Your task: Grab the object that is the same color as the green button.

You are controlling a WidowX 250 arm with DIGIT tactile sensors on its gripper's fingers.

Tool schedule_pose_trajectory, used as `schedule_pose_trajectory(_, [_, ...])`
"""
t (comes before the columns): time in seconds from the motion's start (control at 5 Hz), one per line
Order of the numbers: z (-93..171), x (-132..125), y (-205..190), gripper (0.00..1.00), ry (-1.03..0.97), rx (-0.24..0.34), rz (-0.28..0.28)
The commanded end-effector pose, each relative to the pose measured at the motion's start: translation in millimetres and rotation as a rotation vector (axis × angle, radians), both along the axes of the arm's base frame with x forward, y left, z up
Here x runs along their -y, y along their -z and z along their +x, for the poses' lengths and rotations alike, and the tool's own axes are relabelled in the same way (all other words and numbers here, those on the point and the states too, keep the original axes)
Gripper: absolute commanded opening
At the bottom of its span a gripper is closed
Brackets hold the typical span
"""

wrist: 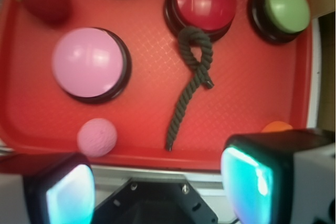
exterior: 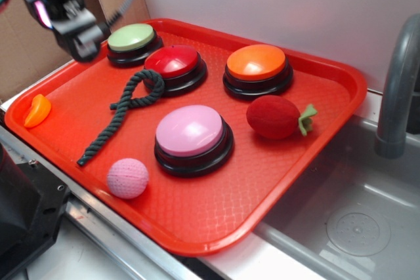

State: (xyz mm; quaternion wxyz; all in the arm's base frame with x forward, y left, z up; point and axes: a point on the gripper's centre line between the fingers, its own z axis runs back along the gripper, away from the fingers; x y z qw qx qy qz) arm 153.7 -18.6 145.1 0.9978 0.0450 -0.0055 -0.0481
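Observation:
The object, a dark green twisted rope (exterior: 128, 109) with a loop at its far end, lies flat on the red tray (exterior: 275, 208). Its loop touches the base of the red button (exterior: 173, 62). The pale green button (exterior: 132, 37) stands in the tray's back left corner. My gripper (exterior: 84, 42) hangs high above the tray's left edge, just left of the green button, apart from the rope. In the wrist view the rope (wrist: 191, 85) and the green button (wrist: 286, 6) lie well ahead of my gripper (wrist: 157, 187), whose fingers stand wide apart with nothing between them.
The tray also holds an orange button (exterior: 256, 62), a pink button (exterior: 191, 130), a red plush fruit (exterior: 274, 117), a pink knitted ball (exterior: 127, 178) and a small orange piece (exterior: 37, 111). A sink (exterior: 354, 227) and a grey faucet (exterior: 397, 90) are at the right.

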Motion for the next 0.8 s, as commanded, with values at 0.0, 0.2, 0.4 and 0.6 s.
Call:
schedule_pose_trajectory(0.0, [5, -17, 53, 1.00, -0.051, 0.018, -0.022])
schedule_pose_trajectory(0.2, [4, -24, 80, 1.00, -0.095, -0.009, -0.024])
schedule_pose_trajectory(0.4, [4, -29, 100, 1.00, -0.130, -0.021, -0.006])
schedule_pose_trajectory(0.6, [3, -34, 117, 1.00, -0.143, -0.025, -0.013])
